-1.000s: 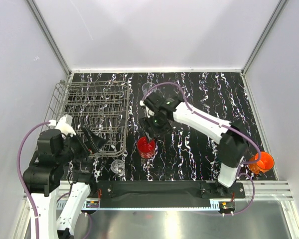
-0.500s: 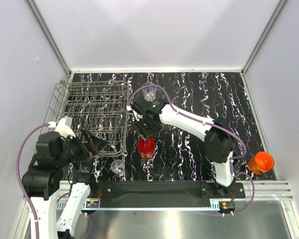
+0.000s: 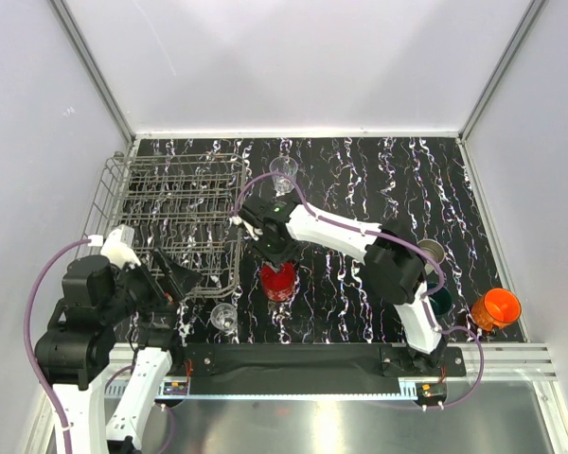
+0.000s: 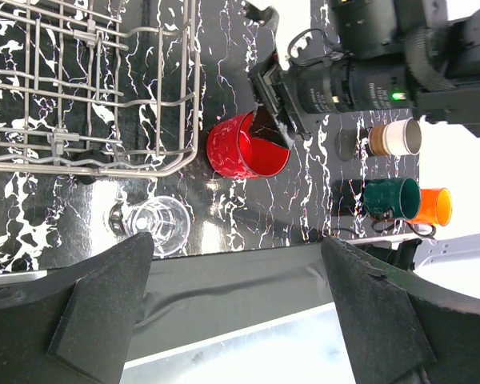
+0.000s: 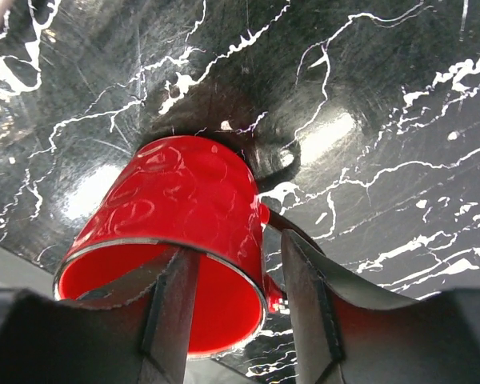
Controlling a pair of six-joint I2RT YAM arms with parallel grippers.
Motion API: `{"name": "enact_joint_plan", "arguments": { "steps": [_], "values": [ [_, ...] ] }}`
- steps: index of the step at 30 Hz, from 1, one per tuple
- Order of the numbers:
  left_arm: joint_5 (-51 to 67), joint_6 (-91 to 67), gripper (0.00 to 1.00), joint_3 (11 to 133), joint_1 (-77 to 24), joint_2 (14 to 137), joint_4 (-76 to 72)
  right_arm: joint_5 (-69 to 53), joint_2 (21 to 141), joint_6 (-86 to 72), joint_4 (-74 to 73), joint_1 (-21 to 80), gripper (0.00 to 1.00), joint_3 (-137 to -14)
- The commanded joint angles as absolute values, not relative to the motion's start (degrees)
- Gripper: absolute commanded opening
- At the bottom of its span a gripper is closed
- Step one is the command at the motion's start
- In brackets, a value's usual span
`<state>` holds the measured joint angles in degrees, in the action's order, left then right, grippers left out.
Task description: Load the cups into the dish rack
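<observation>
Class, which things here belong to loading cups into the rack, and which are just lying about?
Job: red cup, near clear cup, far clear cup, cream cup, green cup, orange cup, dish rack.
Lying about: nothing loose, only the table.

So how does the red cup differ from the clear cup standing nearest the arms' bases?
The red cup is opaque; the clear cup is see-through. The red cup looks larger. The jaws of the right gripper straddle the red cup's rim; nothing touches the clear cup. Both stand on the table, outside the dish rack.
</observation>
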<state>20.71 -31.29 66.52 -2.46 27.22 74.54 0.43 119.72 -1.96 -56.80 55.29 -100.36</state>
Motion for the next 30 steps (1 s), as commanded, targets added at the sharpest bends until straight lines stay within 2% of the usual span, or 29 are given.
{"name": "enact_joint_plan", "arguments": {
  "steps": [1, 7, 10, 12, 15, 21, 25, 30],
  "values": [
    [22.32, -29.97, 0.93, 68.73, -2.29, 26.19, 74.88, 1.76, 120.32, -0.44, -55.90, 56.16, 0.50, -100.90],
    [23.64, -30.32, 0.92, 68.29, -2.29, 25.40, 75.06, 3.43, 120.94, -2.28, -56.42, 56.16, 0.30, -101.51],
    [24.60, -30.32, 0.90, 67.85, -2.29, 25.14, 74.80, 5.09, 121.03, -2.81, -56.77, 56.16, 0.13, -101.43],
    [24.78, -30.06, 0.90, 68.11, -2.29, 25.14, 74.71, 6.32, 120.41, -3.25, -57.39, 56.16, 0.11, -101.51],
    [26.27, -29.27, 0.91, 68.29, -2.29, 25.75, 73.57, 6.94, 118.39, -4.48, -59.14, 56.16, 0.00, -102.04],
    [31.97, -30.32, 0.92, 70.48, -2.29, 28.56, 68.05, 3.18, 110.32, -12.29, -64.16, 55.20, 0.00, -105.02],
    [38.39, -34.97, 0.92, 70.49, -2.29, 28.83, 59.43, -12.60, 103.81, -20.28, -61.36, 51.08, 0.00, -106.78],
    [43.50, -41.92, 0.94, 68.73, -2.29, 27.07, 44.42, -26.61, 97.22, -32.94, -53.30, 45.36, 0.00, -108.37]
  ]
}}
